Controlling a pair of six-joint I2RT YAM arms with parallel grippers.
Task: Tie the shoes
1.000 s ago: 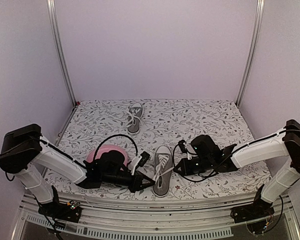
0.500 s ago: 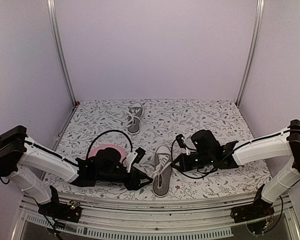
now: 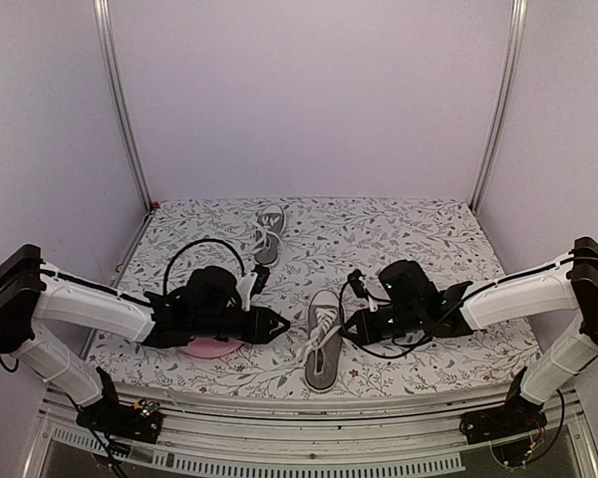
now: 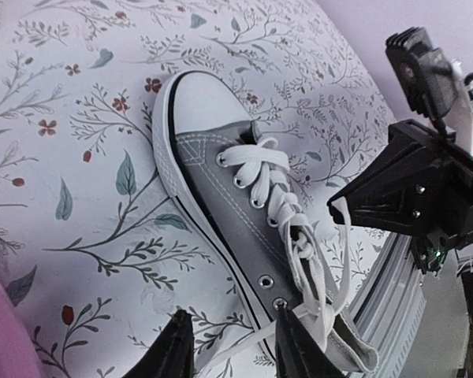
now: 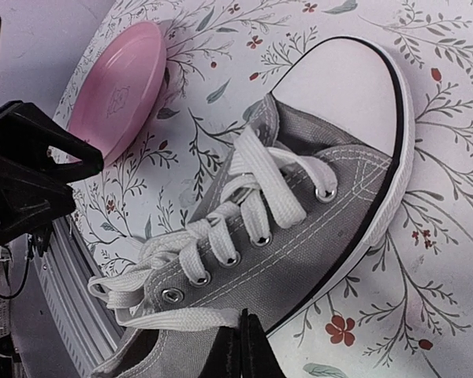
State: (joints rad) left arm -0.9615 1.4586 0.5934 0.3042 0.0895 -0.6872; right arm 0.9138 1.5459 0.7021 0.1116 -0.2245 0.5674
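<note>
Hiding most of the plate, left arm faces near shoe.

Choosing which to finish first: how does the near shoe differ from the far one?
The near shoe lies between the left gripper and right gripper; the far shoe sits alone at the back of the table. The near shoe's laces trail off its side; the far shoe's sit gathered on top, too small to tell if tied. Both are grey with white laces.

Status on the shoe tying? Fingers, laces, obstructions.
Left fingers open, one lace end on the table below them. Right fingers shut on the other end. Near shoe not tied. Plate off to the left, clear of the shoe.
</note>
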